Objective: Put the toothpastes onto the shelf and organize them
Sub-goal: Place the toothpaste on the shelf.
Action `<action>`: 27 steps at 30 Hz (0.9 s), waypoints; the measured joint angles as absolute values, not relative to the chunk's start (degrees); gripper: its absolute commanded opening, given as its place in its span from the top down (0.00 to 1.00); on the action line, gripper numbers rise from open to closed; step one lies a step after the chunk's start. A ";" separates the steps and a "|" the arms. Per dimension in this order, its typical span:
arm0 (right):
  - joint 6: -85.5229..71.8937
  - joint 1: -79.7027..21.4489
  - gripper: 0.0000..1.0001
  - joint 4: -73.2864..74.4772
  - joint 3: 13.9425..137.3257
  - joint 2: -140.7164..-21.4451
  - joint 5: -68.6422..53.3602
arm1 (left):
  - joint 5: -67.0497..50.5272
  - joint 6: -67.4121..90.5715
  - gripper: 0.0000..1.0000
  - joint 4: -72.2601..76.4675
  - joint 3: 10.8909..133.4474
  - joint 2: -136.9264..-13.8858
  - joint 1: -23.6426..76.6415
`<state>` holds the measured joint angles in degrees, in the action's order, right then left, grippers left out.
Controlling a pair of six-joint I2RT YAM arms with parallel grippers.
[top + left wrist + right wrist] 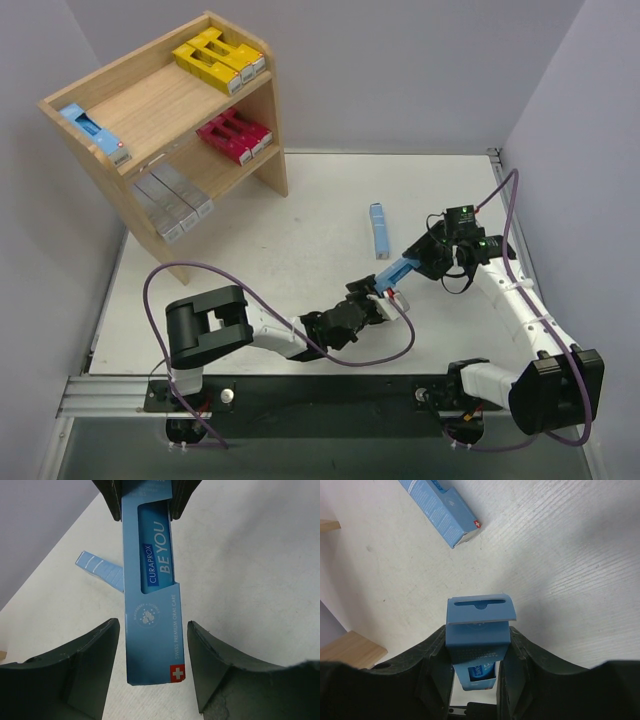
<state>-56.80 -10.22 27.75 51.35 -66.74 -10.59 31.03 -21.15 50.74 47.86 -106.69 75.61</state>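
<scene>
Two blue toothpaste boxes are not yet on the shelf (160, 100). The loose box (378, 230) lies flat on the bench (300, 240), to the right of the shelf and well apart from it. The held box (398, 272) hangs above the bench, farther from the shelf than the loose one, and bridges the gap between the two hands.

The right hand (416, 264) is clenched on the held box's flap end, with its fingers pressed against both long sides. The left hand (380, 295) is released. Its fingers (95, 665) stand on either side of the end with the red cross, a thin gap showing on each side, so they touch nothing.

The held box looks like light, hollow card. It is probably stiff along its length, but its walls would dent under a hard squeeze, and the glossy print may be a little slick. The hang-tab flap and the cut-out window look like weak spots. The safest place to grip is probably across the narrow sides on the solid card near the cross end, with only modest pressure.
</scene>
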 measured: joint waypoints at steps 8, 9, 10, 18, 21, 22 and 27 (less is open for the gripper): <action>-57.21 -10.59 0.49 27.94 51.70 -66.61 -10.55 | 32.82 -21.39 0.55 50.76 48.05 -106.74 76.05; -57.14 -10.59 0.42 28.03 51.77 -66.52 -10.57 | 33.08 -21.41 0.56 50.72 48.05 -106.74 76.09; -57.04 -10.61 0.37 28.03 51.88 -66.48 -10.55 | 33.39 -21.30 0.57 50.48 48.05 -106.74 76.18; -51.48 -10.59 0.10 28.21 57.80 -64.14 -9.13 | 37.32 -18.85 0.65 47.27 48.05 -105.75 76.25; -47.46 -10.59 0.06 28.08 60.71 -61.98 -8.12 | 39.64 -16.51 0.71 43.48 48.07 -102.91 76.25; -46.15 -10.57 0.05 28.03 61.32 -61.14 -7.60 | 40.42 -15.79 0.72 42.65 48.10 -101.89 76.23; -39.72 -10.13 0.01 28.14 61.71 -55.20 -2.39 | 48.05 -13.23 0.76 36.07 51.05 -95.35 75.81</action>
<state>-39.72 -10.13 28.14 61.71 -55.20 -2.39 48.05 -13.23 36.07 51.05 -95.35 75.81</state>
